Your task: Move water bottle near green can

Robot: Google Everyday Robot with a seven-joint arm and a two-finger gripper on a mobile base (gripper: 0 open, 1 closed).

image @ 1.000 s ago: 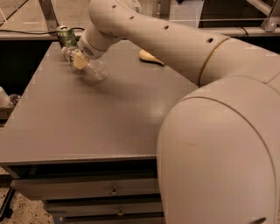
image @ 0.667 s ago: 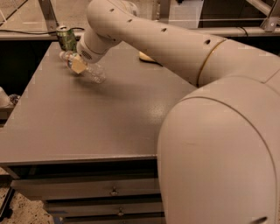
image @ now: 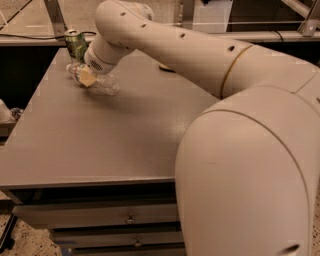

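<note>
The water bottle (image: 100, 82) is clear ribbed plastic and lies on its side at the far left of the grey table (image: 100, 135), its cap end pointing left. The green can (image: 76, 46) stands upright at the table's far left corner, just behind the bottle. My gripper (image: 86, 76) is down over the middle of the bottle, right below the can, with a tan finger pad showing against the bottle. My arm reaches in from the right.
A small yellowish object (image: 166, 67) lies on the table behind my arm, mostly hidden. The table has drawers with knobs (image: 130, 218) at the front. A ledge with metal frame legs (image: 55, 15) runs behind the table. A pale object (image: 5, 112) sits left of the table.
My gripper and the bottle have shifted slightly left and down. The can has not moved.
</note>
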